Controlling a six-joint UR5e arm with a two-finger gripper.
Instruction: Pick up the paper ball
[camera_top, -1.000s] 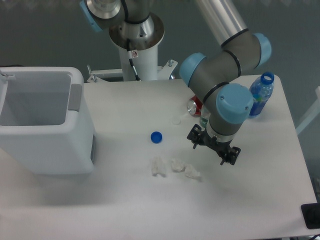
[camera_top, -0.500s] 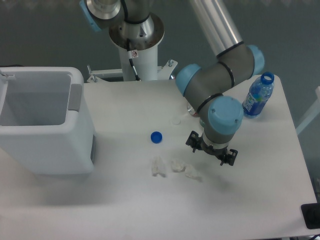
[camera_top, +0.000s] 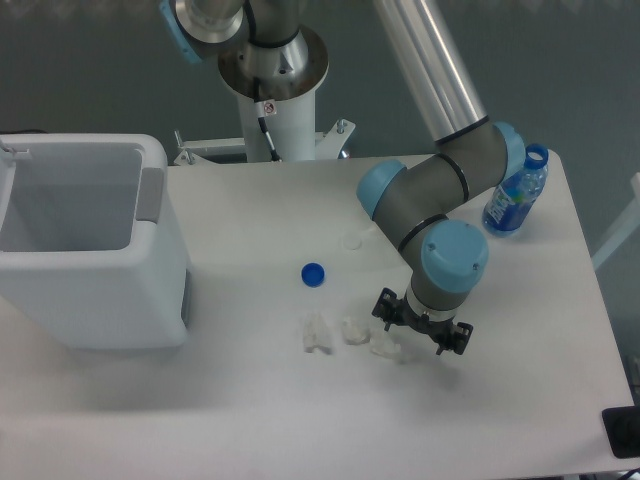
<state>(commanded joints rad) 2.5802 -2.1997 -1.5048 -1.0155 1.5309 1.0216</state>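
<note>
Moved: since a second ago the gripper (camera_top: 420, 327) has come almost straight down, toward the paper wads, and the arm now hides the red can that showed before.
Gripper: it hangs low over the table (camera_top: 520, 400), with its two dark fingers (camera_top: 385, 304) spread apart. I cannot tell if it touches the table.
Gripper hold: nothing sits between the fingers.
Paper ball: the paper ball (camera_top: 384, 347) lies on the table just under the left side of the gripper, very near it. I cannot tell if they touch.
Other wads: a rounder wad (camera_top: 353, 330) lies just beside the paper ball, and a bigger two-lump wad (camera_top: 317, 333) lies a bit farther left. All three make a short row.
Hard to see: the wads are white on a white table, so their edges are faint.
Blue cap: a blue cap (camera_top: 313, 273) lies apart from the wads, farther back on the table.
Bottle: a blue-topped bottle (camera_top: 515, 193) stands near the far right corner, partly behind the arm.
Bin: a big white bin (camera_top: 90, 240) with an open top sits at the left, and its left side is cut off.
Room: bare table lies in front of the wads and to the right of the gripper, up to the table's right edge.
</note>
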